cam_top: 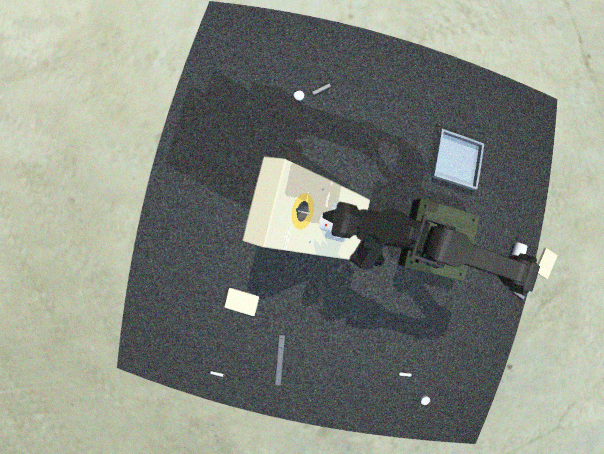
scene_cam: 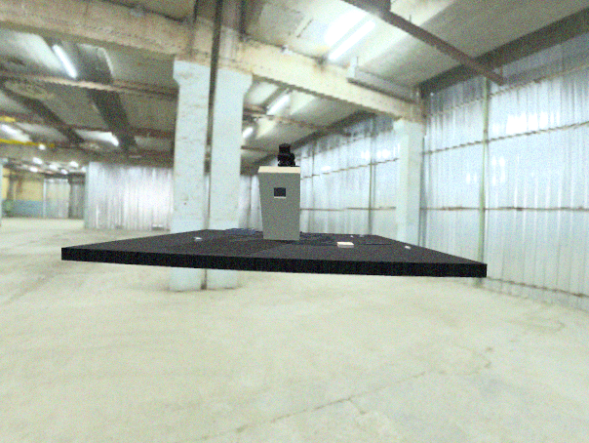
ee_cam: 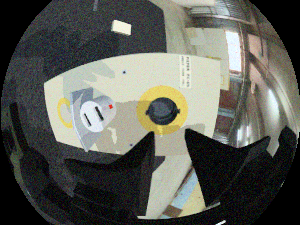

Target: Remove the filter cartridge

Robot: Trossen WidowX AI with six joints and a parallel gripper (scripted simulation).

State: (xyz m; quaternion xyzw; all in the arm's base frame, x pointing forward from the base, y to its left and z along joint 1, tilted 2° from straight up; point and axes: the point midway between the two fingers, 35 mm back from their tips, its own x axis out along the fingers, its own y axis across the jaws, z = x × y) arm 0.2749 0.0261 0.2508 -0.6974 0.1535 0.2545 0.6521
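Observation:
The round filter cartridge (cam_top: 323,225) (ee_cam: 92,117) is white-grey with a red dot and two dark slots. It is outside its hole, against or just above a blue-grey ledge (ee_cam: 83,140) on the sloped face of the cream service panel (cam_top: 274,200) (scene_cam: 280,215) (ee_cam: 150,66). Whether it rests there, I cannot tell. The dark hole (cam_top: 302,211) (ee_cam: 163,110) inside a yellow ring (ee_cam: 143,112) is empty. My gripper (ee_cam: 170,133) is partly open with nothing between the fingertips, in front of the panel; in the wrist view the cartridge is left of them. The pale blue tray (cam_top: 458,159) is empty.
A second yellow ring (ee_cam: 64,113) lies behind the ledge. The green arm base (cam_top: 462,220) stands right of the panel and just below the tray in the top view. Cream blocks (cam_top: 241,302) (cam_top: 548,263), a grey bar (cam_top: 280,360) and small white pieces (cam_top: 299,95) (cam_top: 425,401) lie around the dark table.

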